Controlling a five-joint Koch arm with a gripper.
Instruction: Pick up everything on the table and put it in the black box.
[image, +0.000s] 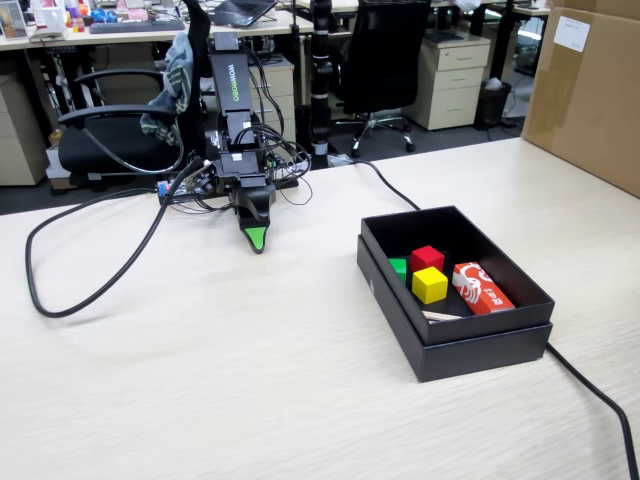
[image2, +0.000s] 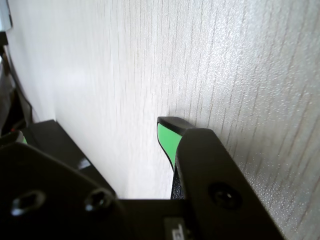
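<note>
Green cube (image: 399, 267) sits inside the black box (image: 480, 348), near the box's left wall, touching the red cube (image: 427, 257) w/ yellow cube (image: 430, 285) just beside. Red-white packet (image: 481, 288) lies by the right wall. Box near the table's (image: 250, 380) right edge. Gripper (image: 257, 240) folded down at the back edge, tip at the tabletop, holding nothing; both tips show in the wrist view, jaws wide apart.
</note>
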